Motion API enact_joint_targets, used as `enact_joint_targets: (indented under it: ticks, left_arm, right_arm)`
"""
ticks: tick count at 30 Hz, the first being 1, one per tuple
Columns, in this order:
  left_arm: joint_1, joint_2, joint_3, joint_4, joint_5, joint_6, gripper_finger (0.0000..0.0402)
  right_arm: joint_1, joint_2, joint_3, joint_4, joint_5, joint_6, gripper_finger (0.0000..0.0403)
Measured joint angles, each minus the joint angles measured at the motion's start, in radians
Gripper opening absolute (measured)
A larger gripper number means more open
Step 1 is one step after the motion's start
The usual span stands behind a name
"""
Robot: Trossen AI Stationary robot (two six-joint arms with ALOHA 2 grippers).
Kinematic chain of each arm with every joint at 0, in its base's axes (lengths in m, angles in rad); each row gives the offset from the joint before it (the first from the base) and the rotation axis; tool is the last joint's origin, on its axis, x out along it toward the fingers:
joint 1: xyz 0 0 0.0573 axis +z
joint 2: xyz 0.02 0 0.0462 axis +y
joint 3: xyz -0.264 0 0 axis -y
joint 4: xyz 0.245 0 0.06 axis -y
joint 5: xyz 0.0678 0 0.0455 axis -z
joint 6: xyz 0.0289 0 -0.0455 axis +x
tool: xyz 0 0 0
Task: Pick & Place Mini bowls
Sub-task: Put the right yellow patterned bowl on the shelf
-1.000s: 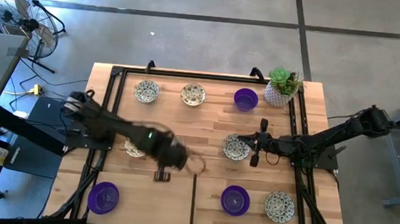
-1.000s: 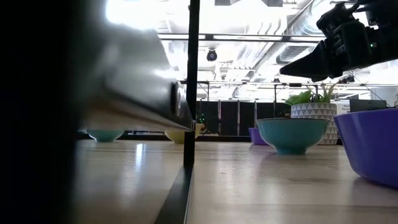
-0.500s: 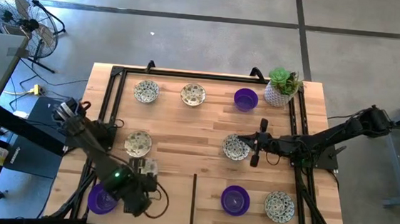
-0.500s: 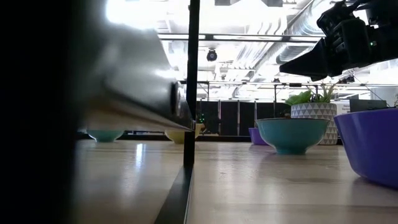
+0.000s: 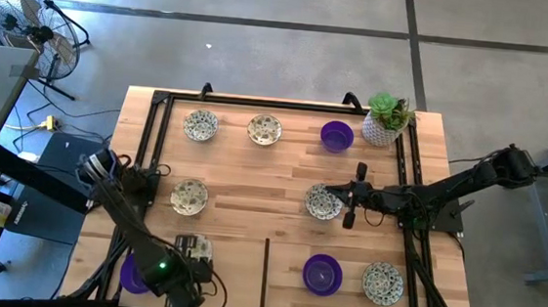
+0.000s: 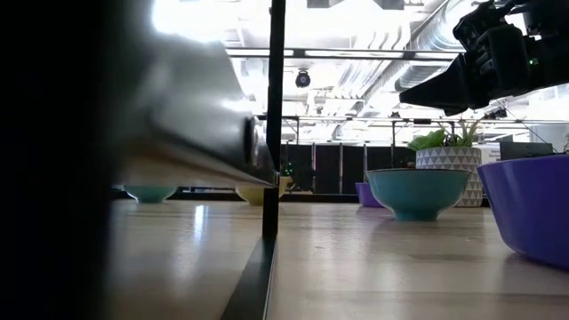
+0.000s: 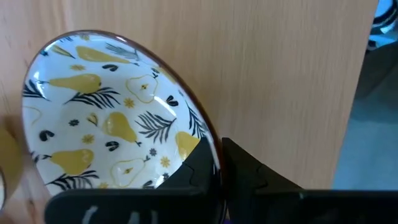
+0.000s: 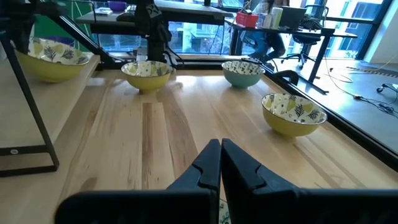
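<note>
Several mini bowls stand on the wooden table: patterned ones point(image 5: 201, 125), point(image 5: 264, 129), point(image 5: 189, 196), point(image 5: 324, 202), point(image 5: 381, 283) and purple ones point(image 5: 336, 136), point(image 5: 321, 275). My left gripper point(image 5: 178, 281) is at the near left corner, beside a half-hidden purple bowl point(image 5: 130, 276). It is shut on a cream bowl with yellow pears point(image 7: 106, 130), which the arm partly hides in the high view. My right gripper point(image 5: 342, 191) is shut. It hovers level over the right rim of the middle bowl, shown teal from the side point(image 6: 418, 191). My left gripper point(image 7: 217, 149) pinches the pear bowl's rim point(image 7: 208, 134), one finger inside the bowl and one outside. The fingers come from above, pointing down. The bowl faces up over the wood; whether its base is on the table or lifted, I cannot tell.
A white pot with a green plant point(image 5: 384, 123) stands in the far right corner. A black frame point(image 5: 265, 270) runs round the table, with a bar in the near middle. The table's edge point(image 7: 367, 124) lies close to the held bowl. A fan point(image 5: 25, 21) stands on the floor.
My left arm has swung from the table's middle toward the near left corner, uncovering the patterned bowl on the left. It now stands beside the purple bowl there.
</note>
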Motion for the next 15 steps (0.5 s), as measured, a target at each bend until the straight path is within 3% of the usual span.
enact_joint_targets:
  ticks: [15]
  left_arm:
    - [-0.040, 0.013, 0.007, 0.054, 0.002, -0.059, 0.0015]
  right_arm:
    - [0.000, 0.000, 0.000, -0.003, 0.000, 0.000, 0.0002]
